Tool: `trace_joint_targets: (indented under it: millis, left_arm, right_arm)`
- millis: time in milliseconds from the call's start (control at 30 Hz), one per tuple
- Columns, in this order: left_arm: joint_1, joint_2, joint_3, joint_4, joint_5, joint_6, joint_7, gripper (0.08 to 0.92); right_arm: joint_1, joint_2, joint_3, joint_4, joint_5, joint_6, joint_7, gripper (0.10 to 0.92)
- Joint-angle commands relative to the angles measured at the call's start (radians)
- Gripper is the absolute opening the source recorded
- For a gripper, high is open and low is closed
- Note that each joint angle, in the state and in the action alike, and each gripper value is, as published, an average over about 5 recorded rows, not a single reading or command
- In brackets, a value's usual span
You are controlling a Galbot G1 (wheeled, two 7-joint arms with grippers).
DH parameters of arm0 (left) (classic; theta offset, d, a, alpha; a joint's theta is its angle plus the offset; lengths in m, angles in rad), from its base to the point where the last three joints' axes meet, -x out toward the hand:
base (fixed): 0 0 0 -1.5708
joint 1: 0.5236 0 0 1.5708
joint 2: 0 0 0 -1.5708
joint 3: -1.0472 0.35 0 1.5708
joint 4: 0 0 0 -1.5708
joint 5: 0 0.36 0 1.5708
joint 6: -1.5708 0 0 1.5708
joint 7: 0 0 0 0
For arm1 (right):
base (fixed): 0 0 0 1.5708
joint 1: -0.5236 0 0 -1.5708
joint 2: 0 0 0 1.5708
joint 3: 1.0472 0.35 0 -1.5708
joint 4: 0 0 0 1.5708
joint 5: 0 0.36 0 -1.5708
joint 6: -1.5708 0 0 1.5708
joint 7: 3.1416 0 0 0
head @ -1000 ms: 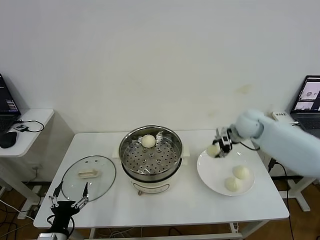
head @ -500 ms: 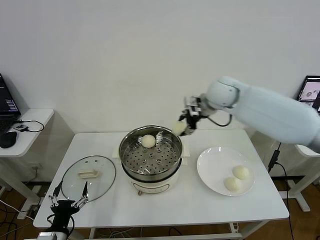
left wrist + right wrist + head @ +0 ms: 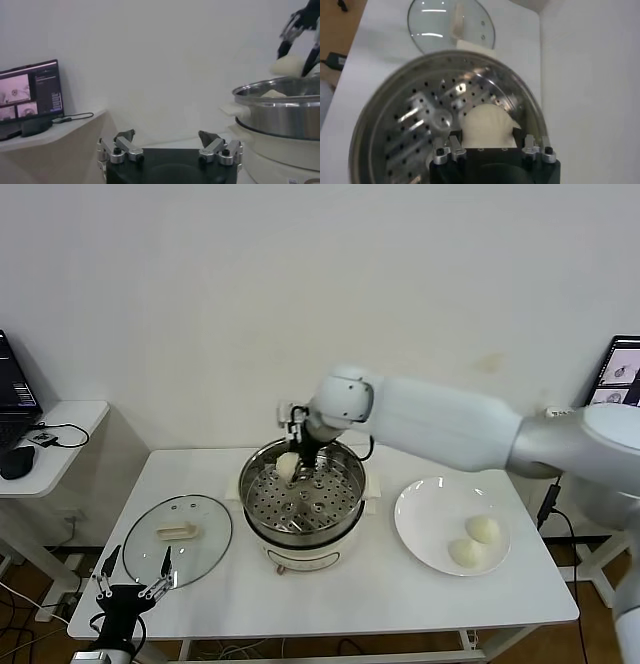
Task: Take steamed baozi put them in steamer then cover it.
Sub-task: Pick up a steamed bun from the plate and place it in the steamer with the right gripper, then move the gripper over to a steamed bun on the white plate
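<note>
Head view: right gripper point(image 3: 294, 461) is reaching over the back of the steamer point(image 3: 301, 495), jaws partly closed on a baozi point(image 3: 288, 467); two more baozi point(image 3: 483, 529) are sitting on the plate point(image 3: 420, 531), and the cover point(image 3: 177, 539) is lying left of the pot.

Left wrist view: left gripper point(image 3: 170, 147) is waiting wide open and empty, well above the table's front left edge.

Right wrist view: held bun point(image 3: 485, 125) is hanging just above the perforated tray point(image 3: 415, 125). Judgement: lower until seated on bare tray, then release fully.
</note>
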Motion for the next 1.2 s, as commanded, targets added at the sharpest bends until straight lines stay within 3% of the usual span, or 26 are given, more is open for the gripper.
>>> trace_joint_targets:
  millis: [33, 533, 700, 867, 1200]
  left_arm:
    - [0.003, -0.002, 0.0, -0.003, 0.005, -0.002, 0.0, 0.823]
    - [0.009, -0.007, 0.0, -0.005, 0.011, -0.011, -0.001, 0.823]
    - [0.011, -0.005, -0.001, -0.004, 0.011, -0.012, -0.002, 0.823]
    - [0.009, -0.002, 0.0, -0.002, 0.01, -0.012, -0.002, 0.823]
    - [-0.002, 0.006, 0.009, 0.003, 0.01, -0.008, 0.0, 0.823]
  right_arm:
    - [-0.069, 0.103, -0.008, -0.063, 0.012, -0.029, 0.049, 0.636]
    - [-0.104, 0.125, -0.004, -0.11, -0.025, -0.027, 0.063, 0.636]
    - [-0.069, 0.083, 0.002, -0.074, -0.023, -0.031, 0.037, 0.7]
    - [0.004, -0.005, 0.026, -0.025, -0.054, -0.004, -0.063, 0.809]
    - [0.173, -0.352, 0.016, 0.147, -0.22, 0.202, -0.315, 0.823]
